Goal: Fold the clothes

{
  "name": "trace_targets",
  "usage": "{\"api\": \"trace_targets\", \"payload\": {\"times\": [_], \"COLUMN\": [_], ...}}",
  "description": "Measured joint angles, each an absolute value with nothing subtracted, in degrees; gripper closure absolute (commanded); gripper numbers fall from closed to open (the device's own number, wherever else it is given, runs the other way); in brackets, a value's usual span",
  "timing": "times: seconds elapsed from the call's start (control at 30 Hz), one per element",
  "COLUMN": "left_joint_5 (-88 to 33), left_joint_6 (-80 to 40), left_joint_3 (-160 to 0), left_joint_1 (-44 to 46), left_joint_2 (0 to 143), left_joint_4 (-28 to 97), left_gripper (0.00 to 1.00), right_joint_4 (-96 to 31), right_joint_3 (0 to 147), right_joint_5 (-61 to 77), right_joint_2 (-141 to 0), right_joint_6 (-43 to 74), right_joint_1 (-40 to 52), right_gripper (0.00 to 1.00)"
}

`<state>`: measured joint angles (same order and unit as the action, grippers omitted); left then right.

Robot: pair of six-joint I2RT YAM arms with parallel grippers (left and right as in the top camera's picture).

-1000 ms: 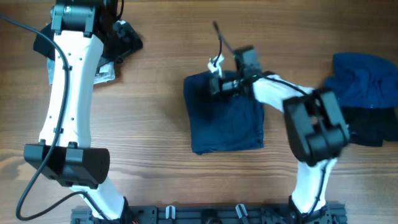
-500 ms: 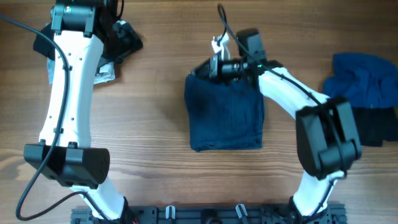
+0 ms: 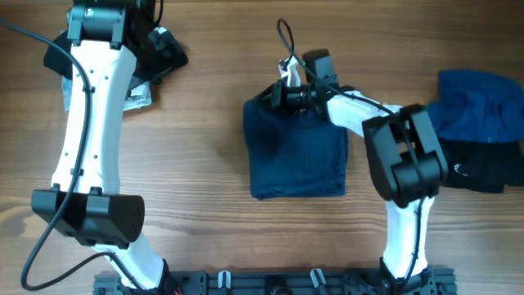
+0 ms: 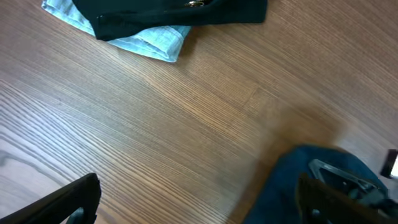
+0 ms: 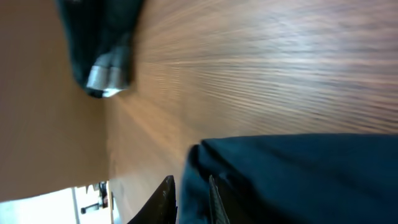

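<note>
A dark blue garment (image 3: 299, 152) lies folded into a rectangle at the table's middle. My right gripper (image 3: 274, 94) is at its far left corner. In the right wrist view the jaws (image 5: 189, 193) are nearly closed with the edge of the blue cloth (image 5: 298, 174) between them. My left gripper (image 3: 168, 53) hovers at the far left, open and empty. In the left wrist view its jaws (image 4: 199, 202) are spread wide over bare wood, and the blue garment (image 4: 292, 186) shows at the lower right.
A folded light blue garment (image 4: 143, 40) under a black one (image 4: 180, 12) lies by the left gripper, seen in the overhead view (image 3: 137, 94) too. At the right edge lies a pile with a blue garment (image 3: 483, 102) above a black one (image 3: 483, 168).
My right gripper has moved from over the blue garment's left part up to its far left corner, and its arm has swung. The left arm has not moved.
</note>
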<state>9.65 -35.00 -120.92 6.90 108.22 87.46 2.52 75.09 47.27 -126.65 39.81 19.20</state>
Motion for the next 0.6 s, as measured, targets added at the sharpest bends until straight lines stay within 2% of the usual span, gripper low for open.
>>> {"api": "trace_targets", "payload": {"times": [0.17, 0.27, 0.37, 0.47, 0.53, 0.6], "left_joint_5": [9.63, 9.65, 9.61, 9.63, 9.65, 9.65], "left_joint_6": [-35.00, -35.00, -35.00, -35.00, -35.00, -35.00], "left_joint_3": [-120.92, -120.92, -120.90, -120.86, -120.86, -120.86], "left_joint_1": [6.90, 6.90, 6.90, 6.90, 6.90, 6.87], "left_joint_2": [108.22, 108.20, 108.20, 108.20, 108.20, 108.20], "left_joint_4": [87.55, 87.81, 87.79, 87.83, 87.85, 87.90], "left_gripper": [0.00, 0.00, 0.00, 0.00, 0.00, 0.00], "right_joint_4": [1.10, -8.47, -21.08, -33.19, -35.83, -32.93], "right_joint_3": [75.09, 74.70, 74.78, 75.75, 75.07, 71.40], "right_joint_5": [45.12, 39.97, 38.74, 41.12, 43.57, 46.13], "right_joint_2": [-126.52, -119.35, -103.68, -95.83, -96.40, -97.71], "right_joint_6": [40.05, 37.41, 32.80, 28.42, 26.70, 26.04], "right_joint_1": [19.14, 18.74, 18.44, 19.00, 19.97, 21.45], "right_gripper": [0.90, 0.86, 0.85, 0.88, 0.88, 0.87]}}
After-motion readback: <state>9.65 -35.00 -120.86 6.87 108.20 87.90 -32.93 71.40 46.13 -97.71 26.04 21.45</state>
